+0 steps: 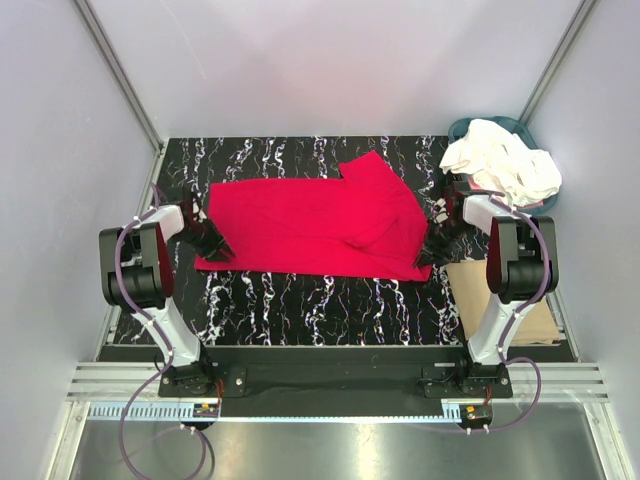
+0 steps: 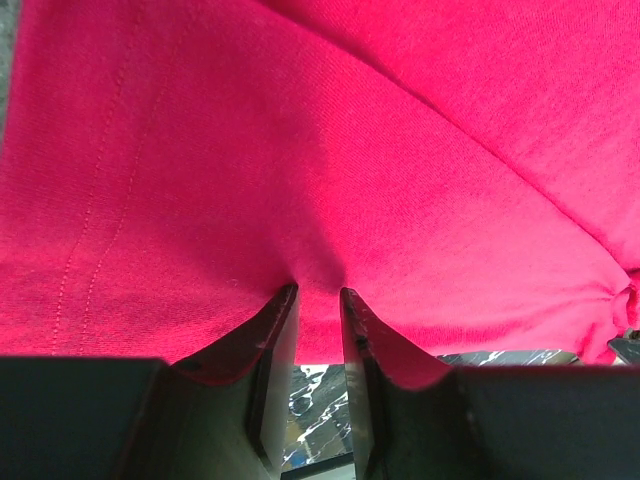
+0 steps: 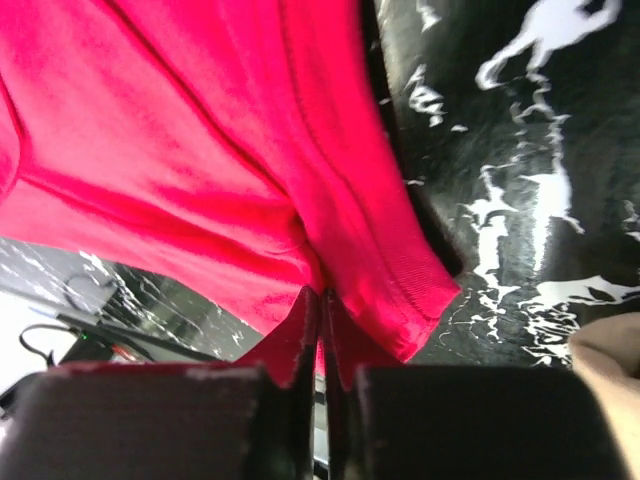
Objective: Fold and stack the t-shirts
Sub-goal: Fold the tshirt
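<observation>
The red t-shirt [image 1: 320, 225] lies spread flat across the black marbled table [image 1: 300, 300], one sleeve pointing toward the back. My left gripper [image 1: 215, 245] is at its near left corner. In the left wrist view the left gripper [image 2: 318, 290] has its jaws a narrow gap apart, with the shirt's edge [image 2: 320, 200] lying flat beneath them. My right gripper [image 1: 432, 250] is at the near right corner. In the right wrist view the right gripper [image 3: 322, 292] is shut on the red hem [image 3: 400, 290]. Cream-white t-shirts [image 1: 500, 165] are heaped at the back right.
The white heap fills a teal round basket [image 1: 462, 128] in the back right corner. A flat tan cardboard sheet [image 1: 500, 300] lies on the right of the table beside my right arm. Grey walls close in the back and both sides.
</observation>
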Available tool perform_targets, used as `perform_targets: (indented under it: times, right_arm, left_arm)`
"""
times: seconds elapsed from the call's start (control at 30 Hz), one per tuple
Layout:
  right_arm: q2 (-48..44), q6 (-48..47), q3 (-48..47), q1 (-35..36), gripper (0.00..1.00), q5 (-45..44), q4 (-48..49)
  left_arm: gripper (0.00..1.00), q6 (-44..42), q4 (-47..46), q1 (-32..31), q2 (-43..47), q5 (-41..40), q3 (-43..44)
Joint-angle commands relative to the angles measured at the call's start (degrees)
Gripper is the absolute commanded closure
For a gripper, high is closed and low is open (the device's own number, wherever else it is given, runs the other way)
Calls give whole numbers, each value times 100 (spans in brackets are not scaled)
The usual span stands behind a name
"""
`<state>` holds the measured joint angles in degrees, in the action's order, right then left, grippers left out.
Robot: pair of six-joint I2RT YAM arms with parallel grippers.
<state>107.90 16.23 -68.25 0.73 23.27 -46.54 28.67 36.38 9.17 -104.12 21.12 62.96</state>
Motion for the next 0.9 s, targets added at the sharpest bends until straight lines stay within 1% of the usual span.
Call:
perform_targets:
  times: [0.0, 0.17, 0.23, 0.4, 0.53, 0.63, 0.7, 0.73, 0.77, 0.83, 0.87]
  right_arm:
    - [-40, 205, -180, 6, 100, -471, 145]
    - [-155, 486, 4, 6, 100, -1375, 190]
    - [-94, 530, 48, 6, 100, -1526, 225]
    - [47, 539, 92, -3, 100, -1518, 207]
    - [-102, 513, 277, -3, 100, -1483, 181]
    - [-233, 530, 452, -3, 97, -1404, 120]
    - [-313, 548, 549, -12, 92, -1351, 111]
    - [-418, 557, 558, -3, 87, -1342, 93]
    - [-462, 522, 480, -3, 78, -1325, 67]
    - [-637, 452, 304, -3, 67, -1298, -38]
    - [-699, 364, 42, -3, 55, -1316, -82]
  left_arm:
    - [70, -115, -43, 41, -144, -12, 120]
    - [71, -159, -8, 120, -170, -214, 50]
    - [71, -238, -8, 173, -214, -310, 32]
    - [71, -353, -8, 252, -258, -468, 76]
    - [71, -370, -17, 252, -136, -539, 15]
    - [71, -379, -8, 269, -83, -557, -152]
    - [71, -379, 1, 296, -48, -548, -301]
    - [71, -379, 1, 296, 5, -539, -328]
    - [71, -379, 9, 305, 49, -513, -346]
    - [68, -397, 18, 296, 285, -425, -363]
    - [67, -397, 18, 287, 400, -390, -346]
